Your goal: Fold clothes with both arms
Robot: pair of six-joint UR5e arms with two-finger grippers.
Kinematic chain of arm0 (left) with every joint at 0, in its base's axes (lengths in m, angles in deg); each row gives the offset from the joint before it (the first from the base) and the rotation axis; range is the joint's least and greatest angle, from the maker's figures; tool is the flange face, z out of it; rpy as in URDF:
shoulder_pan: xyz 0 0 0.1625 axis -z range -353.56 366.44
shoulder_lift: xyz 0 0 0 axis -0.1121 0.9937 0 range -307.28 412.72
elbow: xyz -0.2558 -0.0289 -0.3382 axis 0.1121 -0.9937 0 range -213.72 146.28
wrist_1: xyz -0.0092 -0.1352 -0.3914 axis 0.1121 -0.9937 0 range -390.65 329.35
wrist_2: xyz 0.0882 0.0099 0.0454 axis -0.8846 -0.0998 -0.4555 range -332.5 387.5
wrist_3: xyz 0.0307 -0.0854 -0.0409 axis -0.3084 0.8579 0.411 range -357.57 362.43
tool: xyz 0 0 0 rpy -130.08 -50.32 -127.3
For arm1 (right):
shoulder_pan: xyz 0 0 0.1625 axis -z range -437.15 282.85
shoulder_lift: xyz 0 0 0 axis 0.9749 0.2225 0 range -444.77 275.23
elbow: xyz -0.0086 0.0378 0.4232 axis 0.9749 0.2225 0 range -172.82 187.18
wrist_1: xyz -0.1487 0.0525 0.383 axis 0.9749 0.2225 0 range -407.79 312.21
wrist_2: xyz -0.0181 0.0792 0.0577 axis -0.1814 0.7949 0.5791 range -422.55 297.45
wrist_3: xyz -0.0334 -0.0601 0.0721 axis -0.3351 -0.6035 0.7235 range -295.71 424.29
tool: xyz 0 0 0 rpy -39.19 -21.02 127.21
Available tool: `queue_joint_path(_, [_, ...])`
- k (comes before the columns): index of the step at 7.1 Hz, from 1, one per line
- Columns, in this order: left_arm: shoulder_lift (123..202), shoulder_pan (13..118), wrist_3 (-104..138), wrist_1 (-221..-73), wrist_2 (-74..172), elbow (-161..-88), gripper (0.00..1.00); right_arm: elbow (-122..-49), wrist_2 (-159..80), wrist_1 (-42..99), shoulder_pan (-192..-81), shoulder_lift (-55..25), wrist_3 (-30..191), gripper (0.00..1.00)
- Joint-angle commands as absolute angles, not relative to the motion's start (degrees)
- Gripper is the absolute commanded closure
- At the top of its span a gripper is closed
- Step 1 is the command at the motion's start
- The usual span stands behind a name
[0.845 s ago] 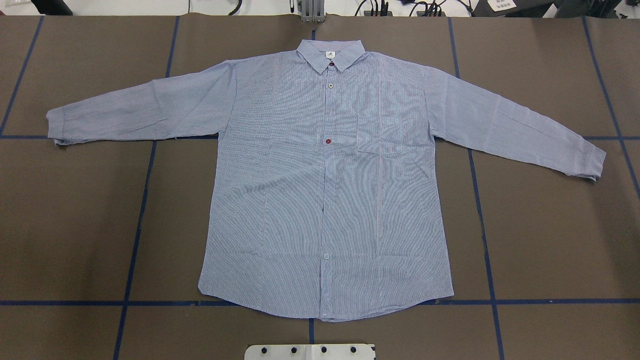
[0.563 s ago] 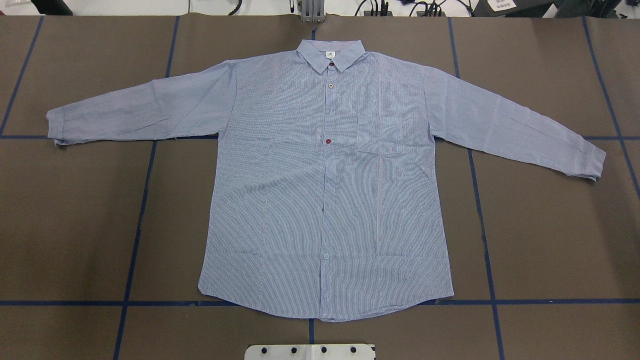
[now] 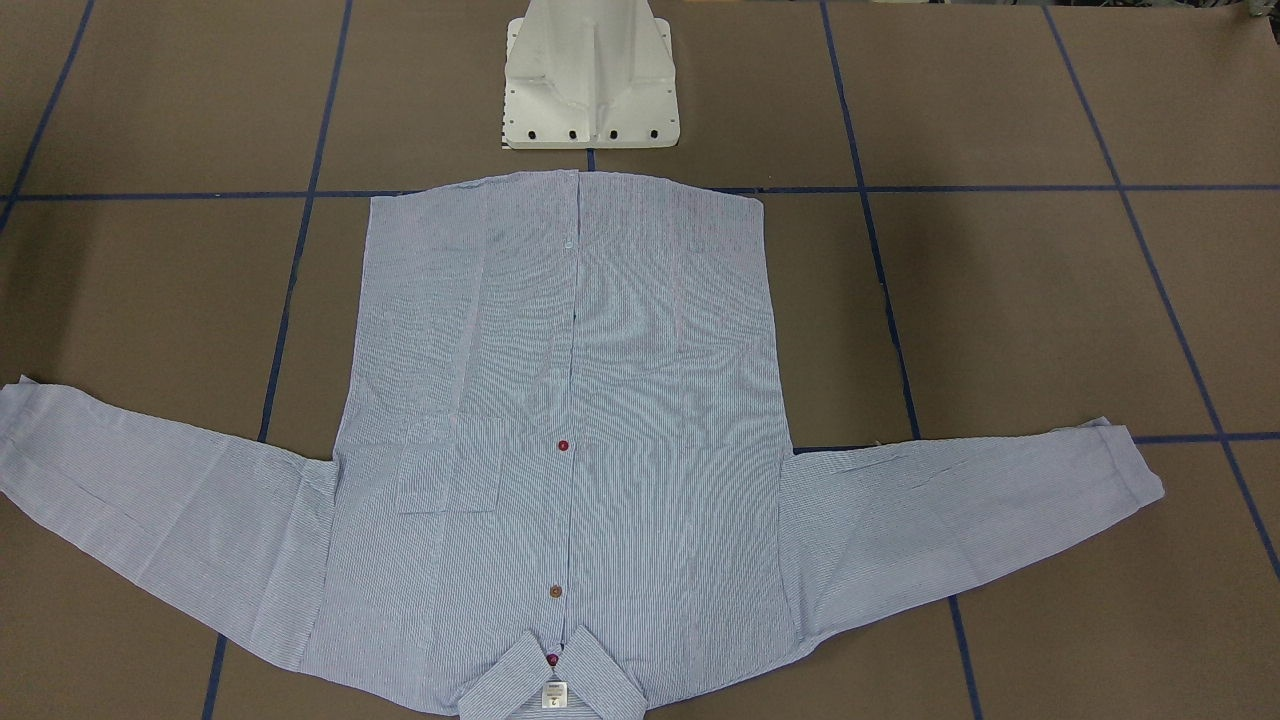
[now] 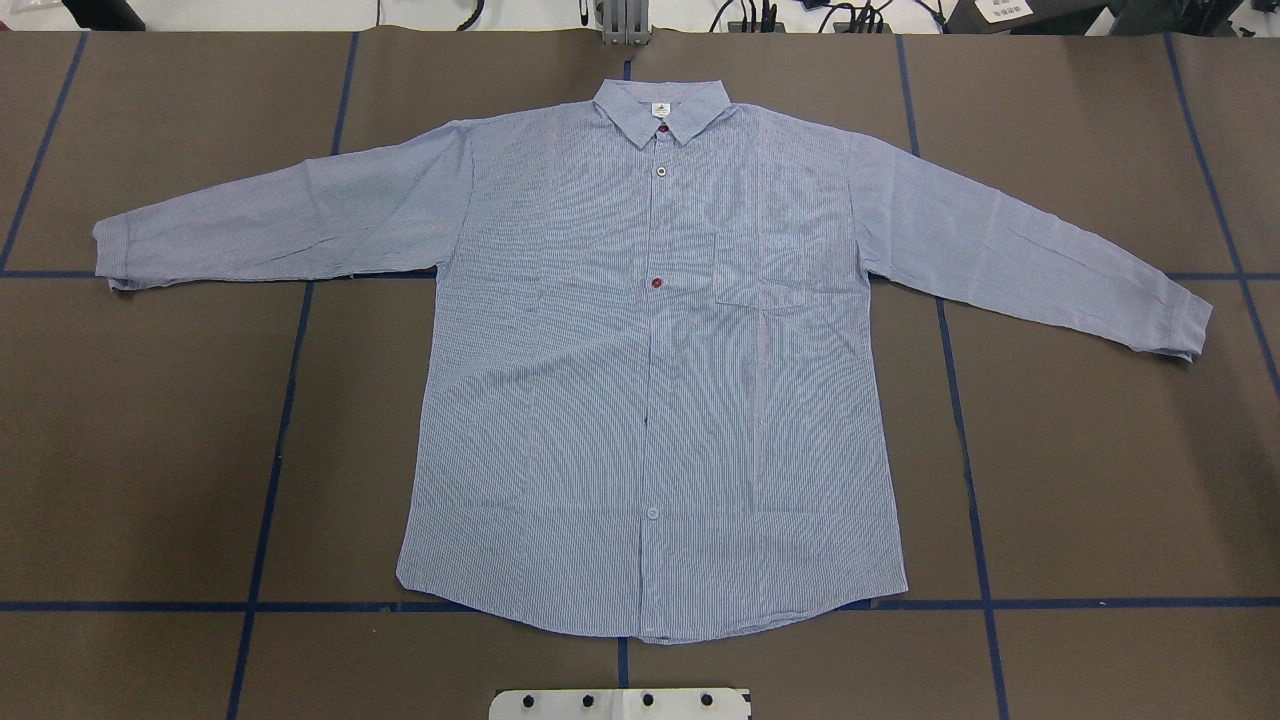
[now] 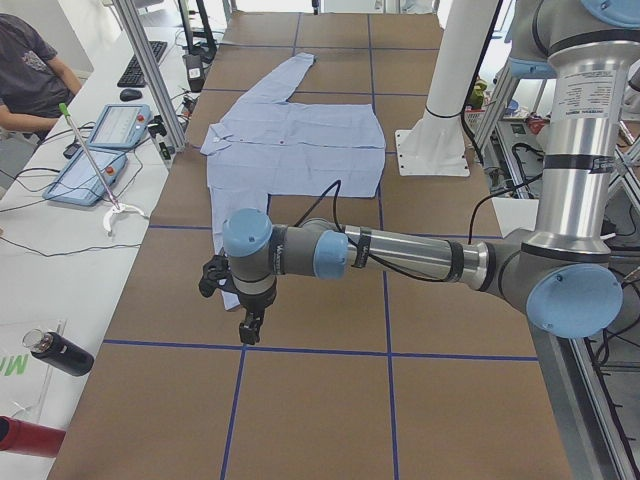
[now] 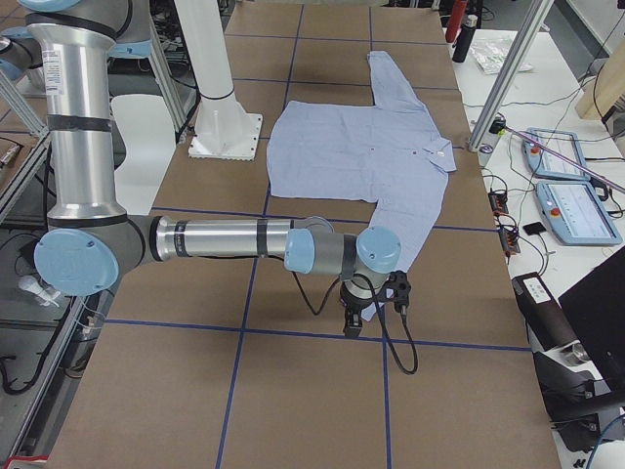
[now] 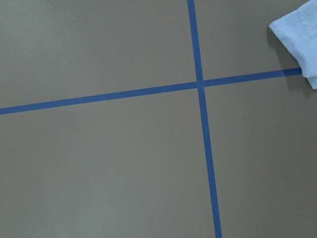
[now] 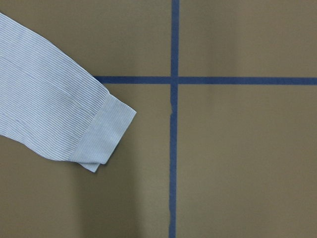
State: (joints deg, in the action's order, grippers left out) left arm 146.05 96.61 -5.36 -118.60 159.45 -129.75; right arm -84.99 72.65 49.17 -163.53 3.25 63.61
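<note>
Shirt [image 4: 650, 380] is lying flat and face up, mid-table [image 4: 150, 450], buttoned, unfolded. Collar [image 4: 660, 108] is pointing away from the robot, and the hem is sitting just in front of the pedestal [image 4: 620, 703]. Both sleeves are spreading out sideways and angling slightly toward the robot. Pocket [image 4: 765, 270] is showing just right of the placket in the overhead view, level with a dark red button [image 4: 656, 284].

Neither arm is showing in the overhead or front views; both are only showing in the side views.

Left gripper [image 5: 246, 332] is hanging well above the table, pointing down, just past the end of the sleeve on the robot's left. The left arm [image 5: 400, 255] is reaching out horizontally and hiding that cuff in the left side view. The left wrist camera is catching the left cuff [image 7: 299, 37] in its top-right corner, lying on a blue tape line [image 7: 99, 96]. Finger state: can't tell, since the gripper is only showing from the side.

Right gripper [image 6: 352, 325] is mirroring that: pointing down, well above the table, just beyond the right cuff [image 8: 104, 131]. The right arm [image 6: 225, 239] is stretching out flat. The right wrist camera is showing the cuff lying flat just beside a tape crossing. Fingers: can't tell here either.

Neither gripper is touching the shirt as far as the side views are showing.
</note>
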Motion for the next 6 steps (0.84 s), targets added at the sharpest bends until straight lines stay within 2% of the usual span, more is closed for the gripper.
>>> queue_joint_path(1, [147.12, 94.52, -5.04, -125.87, 159.68, -129.36, 0.00, -83.54, 73.15, 46.37, -156.21, -1.26, 63.85, 0.00])
queue_joint_path(3, [141.88, 94.50, -5.05, -141.56, 160.04, -124.71, 0.00, -79.06, 75.09, 33.66, -151.18, -2.50, 76.77, 0.00])
queue_joint_path(4, [141.93, 94.42, -0.34, -148.97, 160.47, -120.60, 0.00, -75.82, 74.91, 23.59, -150.89, -1.37, 81.30, 0.00])
queue_joint_path(5, [142.63, 94.15, 3.79, -150.26, 160.65, -120.38, 0.00, -70.48, 74.65, 11.83, -150.89, 0.38, 81.60, 0.00])
queue_joint_path(6, [142.64, 92.93, 4.18, -150.01, 160.91, -120.64, 0.00, -67.12, 74.04, 5.79, -150.89, 0.74, 81.61, 0.00])
